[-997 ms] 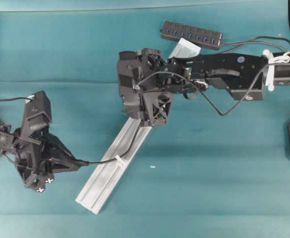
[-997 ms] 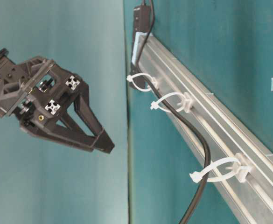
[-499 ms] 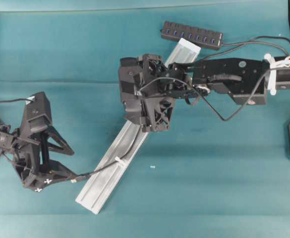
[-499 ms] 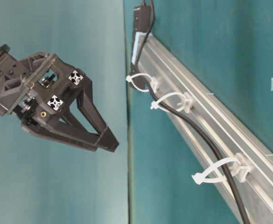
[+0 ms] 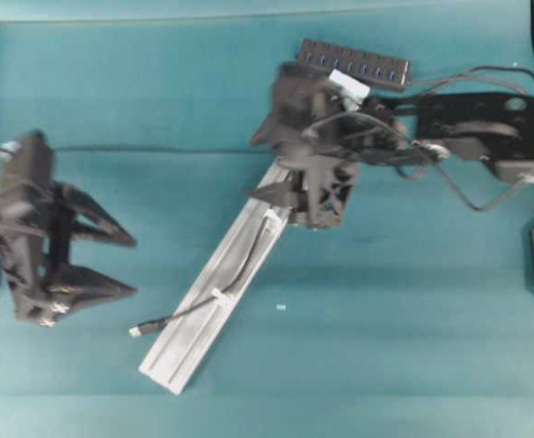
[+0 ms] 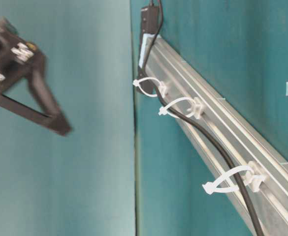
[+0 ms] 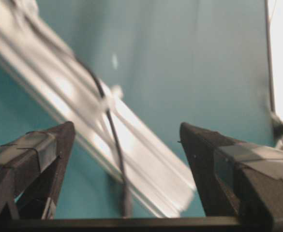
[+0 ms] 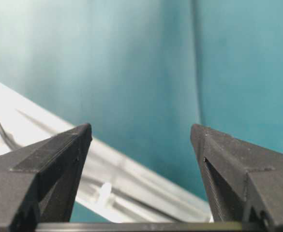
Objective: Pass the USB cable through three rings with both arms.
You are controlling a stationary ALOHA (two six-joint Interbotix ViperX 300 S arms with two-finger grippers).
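Both jaws wide, empty – left gripper (image 5: 125,266) just dropped the cable (image 5: 198,306), plug lying below-right; all 3 rings (image 6: 183,105) threaded.

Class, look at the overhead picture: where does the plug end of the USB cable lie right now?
The plug lies loose on the teal table, just left of the rail's lower end, below and right of the open left gripper.
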